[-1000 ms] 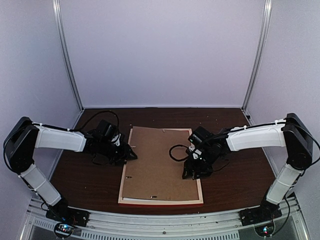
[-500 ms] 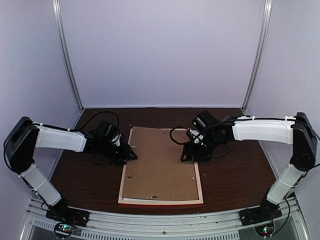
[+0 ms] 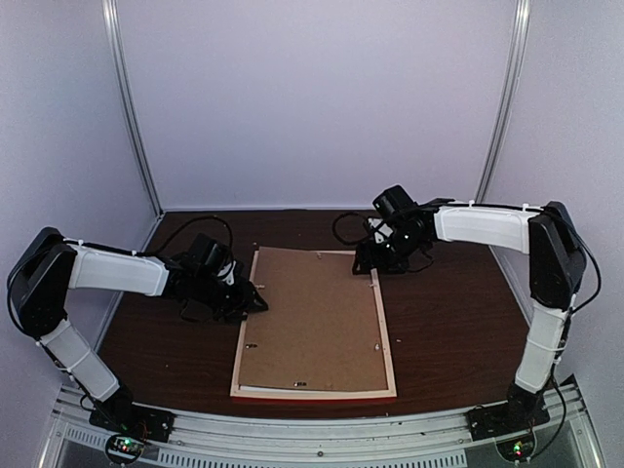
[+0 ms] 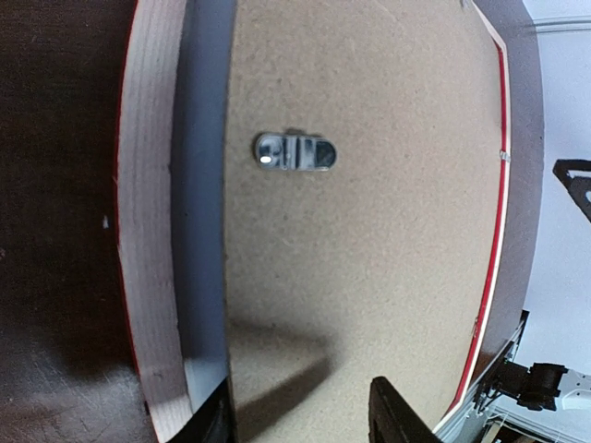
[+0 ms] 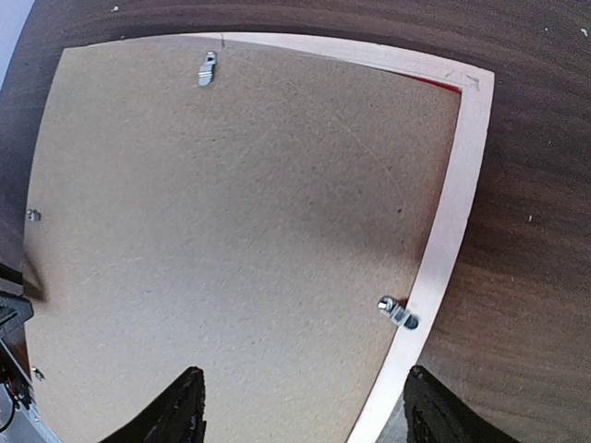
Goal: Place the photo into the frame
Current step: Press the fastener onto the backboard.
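Note:
The frame (image 3: 388, 341) lies face down on the dark table, pale wood back up, with a red edge showing at the near side. A brown backing board (image 3: 312, 312) fills it. The photo is hidden. My left gripper (image 3: 252, 302) sits low at the frame's left rail. In the left wrist view its jaws (image 4: 300, 420) stand apart over the board (image 4: 369, 231), one finger at the board's left edge beside the pale rail (image 4: 148, 231). My right gripper (image 3: 369, 265) hovers open over the far right corner (image 5: 452, 212), holding nothing.
Small metal clips sit on the board: one near the left rail (image 4: 295, 152), one at the right rail (image 5: 397, 312), one at the far edge (image 5: 208, 67). Bare dark tabletop (image 3: 458, 322) flanks the frame. White walls enclose the back and sides.
My right arm has swung from the middle of the frame's right rail back to its far right corner, its jaws spreading wider. The left arm and the frame have not moved.

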Robot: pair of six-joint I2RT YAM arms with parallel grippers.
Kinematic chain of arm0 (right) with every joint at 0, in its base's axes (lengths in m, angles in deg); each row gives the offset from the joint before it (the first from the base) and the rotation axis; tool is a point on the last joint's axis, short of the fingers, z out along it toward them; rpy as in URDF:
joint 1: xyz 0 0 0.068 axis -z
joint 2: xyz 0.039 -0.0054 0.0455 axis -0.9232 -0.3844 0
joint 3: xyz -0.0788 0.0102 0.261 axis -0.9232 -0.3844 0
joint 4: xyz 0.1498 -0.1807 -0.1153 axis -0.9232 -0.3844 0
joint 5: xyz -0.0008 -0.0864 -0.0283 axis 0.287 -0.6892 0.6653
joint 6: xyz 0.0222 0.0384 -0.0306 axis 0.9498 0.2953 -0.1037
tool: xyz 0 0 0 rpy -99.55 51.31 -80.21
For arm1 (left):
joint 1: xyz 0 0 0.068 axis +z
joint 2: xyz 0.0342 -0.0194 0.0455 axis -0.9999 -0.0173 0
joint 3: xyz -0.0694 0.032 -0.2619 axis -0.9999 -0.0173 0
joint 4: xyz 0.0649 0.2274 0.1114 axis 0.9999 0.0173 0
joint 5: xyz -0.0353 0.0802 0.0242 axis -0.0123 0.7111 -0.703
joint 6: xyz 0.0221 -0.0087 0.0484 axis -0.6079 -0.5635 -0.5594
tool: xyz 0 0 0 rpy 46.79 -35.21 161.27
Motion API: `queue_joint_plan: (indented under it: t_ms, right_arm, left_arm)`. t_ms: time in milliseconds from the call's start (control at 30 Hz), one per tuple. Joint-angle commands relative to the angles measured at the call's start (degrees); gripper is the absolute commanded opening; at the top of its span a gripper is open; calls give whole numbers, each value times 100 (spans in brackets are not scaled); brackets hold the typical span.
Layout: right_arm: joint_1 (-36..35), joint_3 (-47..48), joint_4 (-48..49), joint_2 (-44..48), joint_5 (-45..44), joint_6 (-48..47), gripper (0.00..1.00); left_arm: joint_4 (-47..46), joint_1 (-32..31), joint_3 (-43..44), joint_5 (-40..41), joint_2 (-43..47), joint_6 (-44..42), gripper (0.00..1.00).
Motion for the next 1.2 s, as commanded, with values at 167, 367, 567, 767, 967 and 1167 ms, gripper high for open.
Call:
queue_joint_plan:
  t_ms: [167,367,567,767,967,1167]
  right_arm:
    - [209,614,92,-878,306,-508,73]
    - [219,685,160,-1154,488,-566,73]
    - [214,446,201,-1085,549,-517,72]
    - [214,149,240,-888,520,-364,71]
    - [214,64,147,-848,428,-107,71]
    - [214,52,107,-775,427,145,70]
  left_arm:
    - [-290,-35,231,-108,-89,-103,47]
    - [-291,-35,250,-115,-155,-118,47]
    - [-300,-35,268,-124,-175,-118,47]
    - [-309,-35,260,-127,-195,-113,47]
    - [-316,-35,244,-114,-203,-105,47]
    - [-314,-35,233,-99,-220,-113,47]
